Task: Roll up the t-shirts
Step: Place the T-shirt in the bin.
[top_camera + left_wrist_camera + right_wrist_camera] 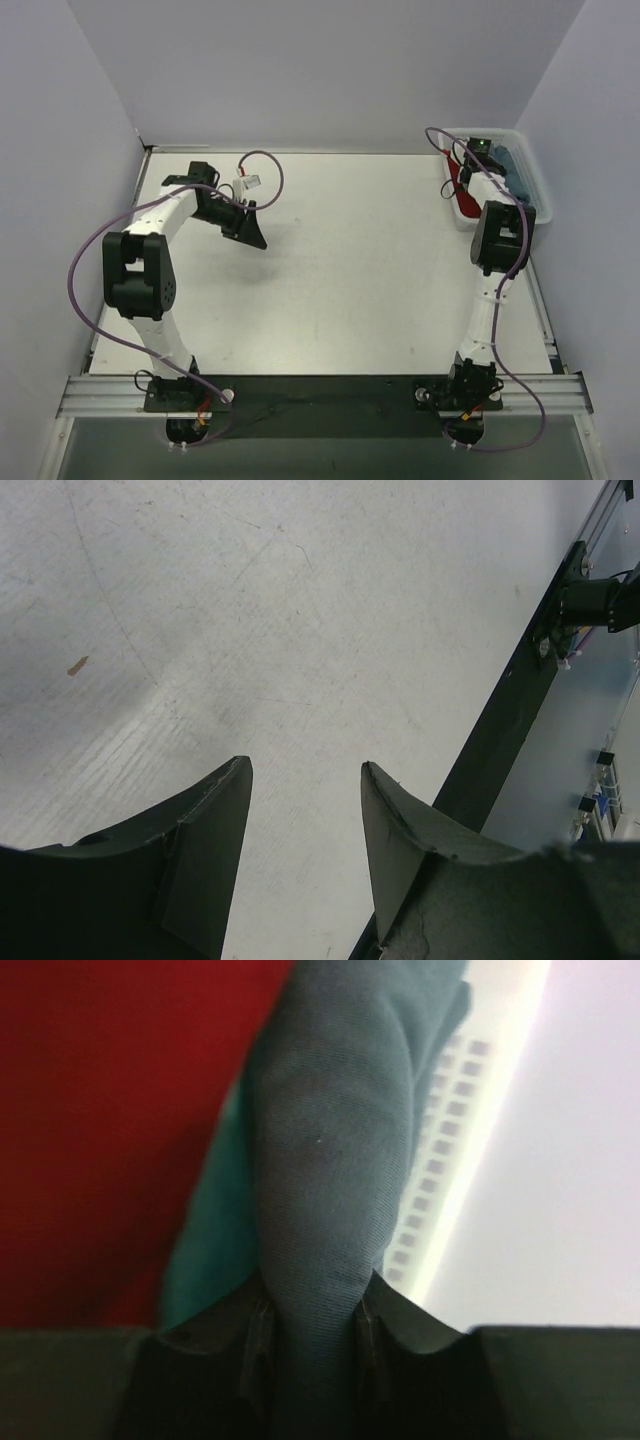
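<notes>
Occlusion notes: bin, far right
Top view: right arm (500, 235) covers most of the bin (510, 133); red t-shirt (455, 185) and slate-blue t-shirt (506, 163) show as slivers only. Right wrist view: both cut by frame edges, blurred.

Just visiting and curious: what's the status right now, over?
Left gripper open, over table. Right gripper shut on slate-blue t-shirt, inside bin. Nothing blocking.

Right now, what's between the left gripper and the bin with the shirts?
Just bare table between the left gripper and the bin, in the top view.
</notes>
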Controlling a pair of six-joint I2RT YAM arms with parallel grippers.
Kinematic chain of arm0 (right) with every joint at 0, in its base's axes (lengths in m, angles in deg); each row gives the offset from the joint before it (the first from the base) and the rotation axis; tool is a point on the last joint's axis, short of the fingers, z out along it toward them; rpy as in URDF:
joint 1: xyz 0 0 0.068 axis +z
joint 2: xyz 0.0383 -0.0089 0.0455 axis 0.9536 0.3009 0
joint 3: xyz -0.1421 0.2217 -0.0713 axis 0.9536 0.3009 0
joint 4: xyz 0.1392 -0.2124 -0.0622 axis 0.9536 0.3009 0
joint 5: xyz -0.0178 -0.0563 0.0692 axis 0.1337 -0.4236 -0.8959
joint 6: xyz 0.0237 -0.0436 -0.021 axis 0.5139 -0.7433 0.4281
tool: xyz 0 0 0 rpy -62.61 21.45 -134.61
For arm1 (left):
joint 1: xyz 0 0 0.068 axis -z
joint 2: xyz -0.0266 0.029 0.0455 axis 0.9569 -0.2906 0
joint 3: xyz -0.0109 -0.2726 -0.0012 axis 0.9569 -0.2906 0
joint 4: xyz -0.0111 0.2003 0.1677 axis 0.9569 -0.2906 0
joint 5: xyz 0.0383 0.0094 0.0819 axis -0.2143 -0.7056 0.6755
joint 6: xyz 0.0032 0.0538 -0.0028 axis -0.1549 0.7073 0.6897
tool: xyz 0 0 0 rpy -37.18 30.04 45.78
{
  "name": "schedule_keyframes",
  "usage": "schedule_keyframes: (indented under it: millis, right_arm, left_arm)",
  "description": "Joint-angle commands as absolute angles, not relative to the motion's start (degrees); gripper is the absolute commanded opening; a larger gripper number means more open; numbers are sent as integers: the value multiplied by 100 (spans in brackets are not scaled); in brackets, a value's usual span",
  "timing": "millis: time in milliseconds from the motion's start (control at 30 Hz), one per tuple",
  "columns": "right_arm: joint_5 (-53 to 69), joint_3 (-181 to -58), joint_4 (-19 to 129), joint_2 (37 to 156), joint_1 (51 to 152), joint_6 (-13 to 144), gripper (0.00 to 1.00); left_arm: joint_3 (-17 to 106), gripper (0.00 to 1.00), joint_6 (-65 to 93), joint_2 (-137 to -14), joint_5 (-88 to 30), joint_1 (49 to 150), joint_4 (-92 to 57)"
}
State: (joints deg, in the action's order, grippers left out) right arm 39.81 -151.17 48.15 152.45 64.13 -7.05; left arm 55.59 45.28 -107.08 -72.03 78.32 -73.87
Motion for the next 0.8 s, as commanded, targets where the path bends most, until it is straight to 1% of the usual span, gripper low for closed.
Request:
schedule_keyframes:
  millis: [0,33,200,267,300,333,400,433,467,633,667,700,767]
  right_arm:
    - [4314,-15129,5467,14883,6510,-135,32]
    - [4296,-15147,5606,14848,6519,-91,36]
    - [4138,-15340,6240,14716,6537,358,39]
    - [4051,-15331,6485,14672,6546,542,44]
    - [4007,-15314,6565,14655,6554,630,47]
    - [3928,-15322,6662,14637,6546,796,54]
    - [3840,-15375,6890,14611,6546,946,59]
    - [3778,-15480,7030,14576,6546,1104,66]
    - [3708,-15542,7110,14558,6546,1157,70]
    - [3497,-15683,7514,14261,6624,1298,78]
    - [3427,-15639,7585,14181,6651,1386,81]
    - [3330,-15595,7646,14102,6686,1421,87]
    - [3216,-15525,7892,13899,6756,1552,90]
  left_arm:
    - [5866,58,4834,-10484,-7284,7821,-7708]
    - [5901,58,4930,-10458,-7275,7821,-7857]
    - [6260,58,5422,-10519,-7021,7768,-8568]
    - [6506,58,5704,-10616,-6872,7742,-9017]
    - [6577,58,5774,-10651,-6819,7733,-9244]
    - [6673,58,5879,-10721,-6783,7698,-9342]
    - [6919,58,5994,-10844,-6669,7671,-9570]
    - [6999,58,6021,-10871,-6616,7645,-9641]
    - [7095,58,6047,-10923,-6590,7653,-9712]
    - [7807,58,6188,-11257,-6432,7654,-10134]
    - [7921,58,6197,-11310,-6414,7654,-10247]
    - [8114,58,6232,-11371,-6396,7654,-10301]
    - [8291,58,6250,-11442,-6361,7645,-10424]
